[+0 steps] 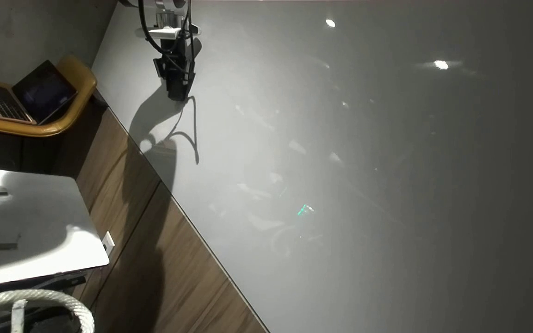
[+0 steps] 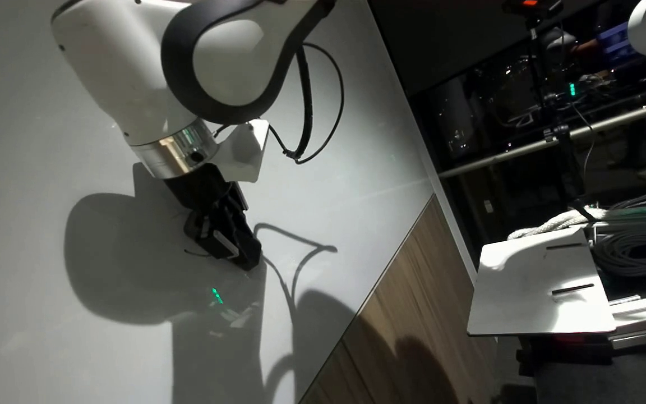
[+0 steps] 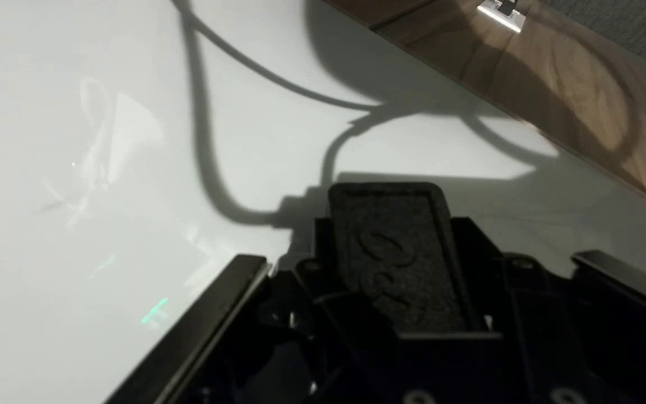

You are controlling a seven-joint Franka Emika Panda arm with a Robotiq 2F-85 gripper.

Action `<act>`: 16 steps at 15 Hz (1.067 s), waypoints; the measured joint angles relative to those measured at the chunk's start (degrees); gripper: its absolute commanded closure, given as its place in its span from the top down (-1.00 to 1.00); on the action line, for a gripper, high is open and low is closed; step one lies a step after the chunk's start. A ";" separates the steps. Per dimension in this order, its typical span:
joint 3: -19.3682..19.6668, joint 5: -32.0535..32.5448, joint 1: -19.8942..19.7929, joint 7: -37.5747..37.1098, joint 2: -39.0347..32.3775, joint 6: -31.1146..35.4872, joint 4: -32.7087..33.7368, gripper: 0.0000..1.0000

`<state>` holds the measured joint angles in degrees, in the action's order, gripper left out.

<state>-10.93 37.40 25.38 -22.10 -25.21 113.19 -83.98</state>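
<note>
My gripper [image 3: 393,238] is shut on a dark rectangular block [image 3: 401,264], its fingers against both long sides. Curved lines are marked on the block's face, and its lower end is hidden by the gripper's black parts. In both exterior views the black gripper [image 1: 176,85] [image 2: 241,249] hangs over a pale glossy surface [image 1: 340,277]. Whether the block touches that surface I cannot tell. A small green streak [image 3: 155,310] shows on the surface to the left of the gripper in the wrist view, with whitish smears [image 3: 132,134] around it; these may be marks or reflections.
Wood panelling [image 1: 192,277] borders the pale surface, with a white outlet plate [image 1: 108,243] on it. A laptop [image 1: 21,99] lies on a mustard chair [image 1: 77,78]. A white tabletop [image 2: 541,286] and coiled cable [image 2: 637,247] stand beyond. Black cables [image 2: 306,101] loop from the arm.
</note>
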 measured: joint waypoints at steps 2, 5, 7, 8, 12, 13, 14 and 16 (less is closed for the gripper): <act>0.09 0.14 2.29 0.00 -2.88 -1.74 4.29 -0.42; 0.44 0.18 5.61 0.00 -7.34 -3.61 10.77 -0.42; 1.02 0.17 7.43 0.04 -9.94 -5.49 14.82 -0.42; 1.50 0.09 8.12 0.06 -10.84 -6.60 16.39 -0.42; 2.21 -0.66 8.90 0.17 -12.28 -9.66 19.75 -0.42; 2.21 -0.67 8.82 0.17 -12.09 -10.32 20.06 -0.42; 2.21 -0.68 8.68 0.16 -11.73 -10.95 20.22 -0.42; 2.20 -0.78 8.16 0.14 -10.34 -12.43 20.18 -0.42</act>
<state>-8.73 36.62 33.54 -21.96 -35.55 100.76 -63.80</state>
